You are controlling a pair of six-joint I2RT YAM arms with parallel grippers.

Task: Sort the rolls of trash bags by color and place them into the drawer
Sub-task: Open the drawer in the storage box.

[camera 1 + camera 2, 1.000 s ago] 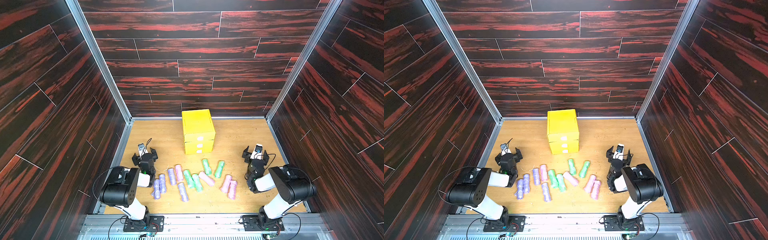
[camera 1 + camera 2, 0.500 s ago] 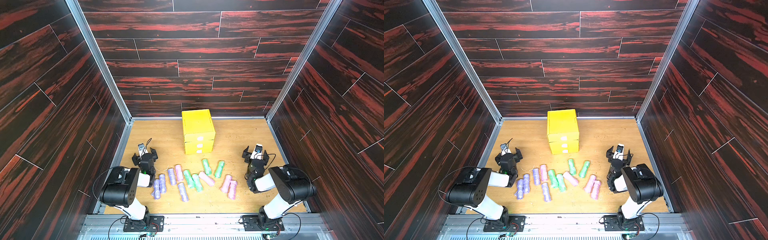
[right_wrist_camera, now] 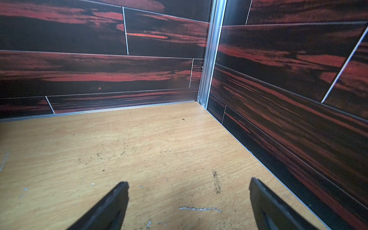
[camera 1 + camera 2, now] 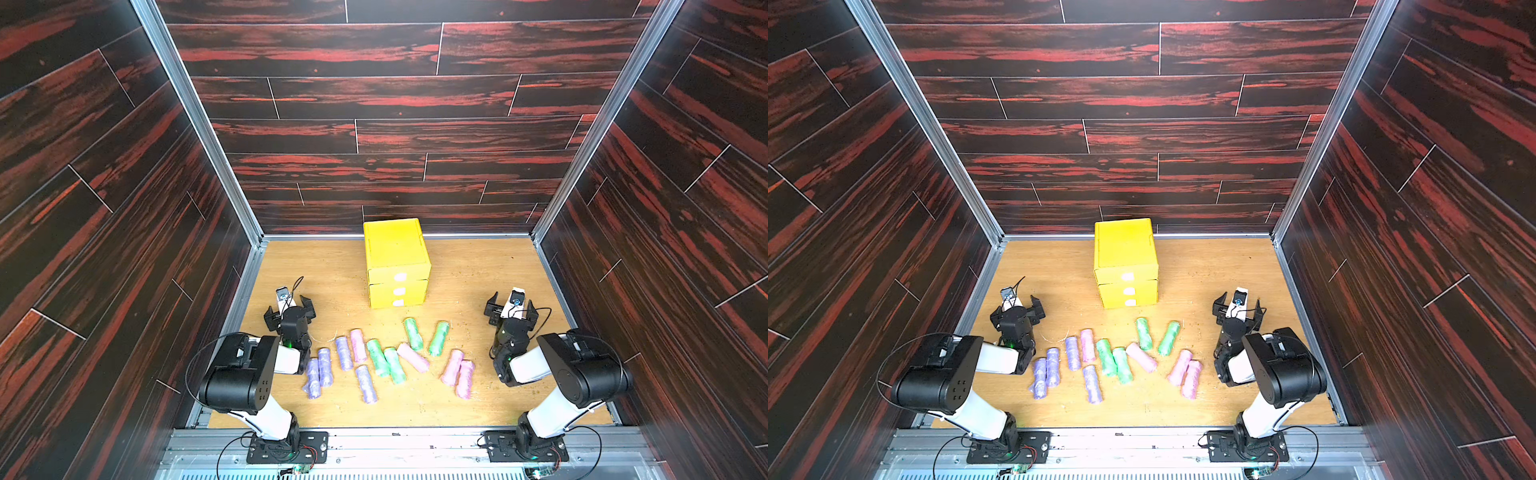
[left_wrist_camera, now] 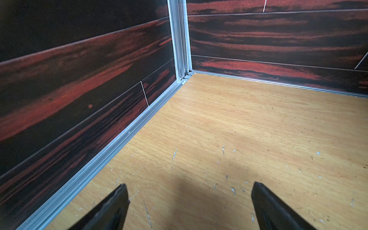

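Twelve rolls of trash bags [image 4: 377,357] are lying before the shut drawer [image 4: 397,266]; left gripper [image 5: 188,186] and right gripper [image 3: 188,182] are both gaping wide, empty; touching rolls are probably inviting a double grab.

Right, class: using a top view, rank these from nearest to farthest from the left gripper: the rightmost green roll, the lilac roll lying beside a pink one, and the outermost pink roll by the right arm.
1. lilac roll: nearest the left gripper, on the left half of the table.
2. green roll: right of centre.
3. pink roll: farthest, beside the right arm.
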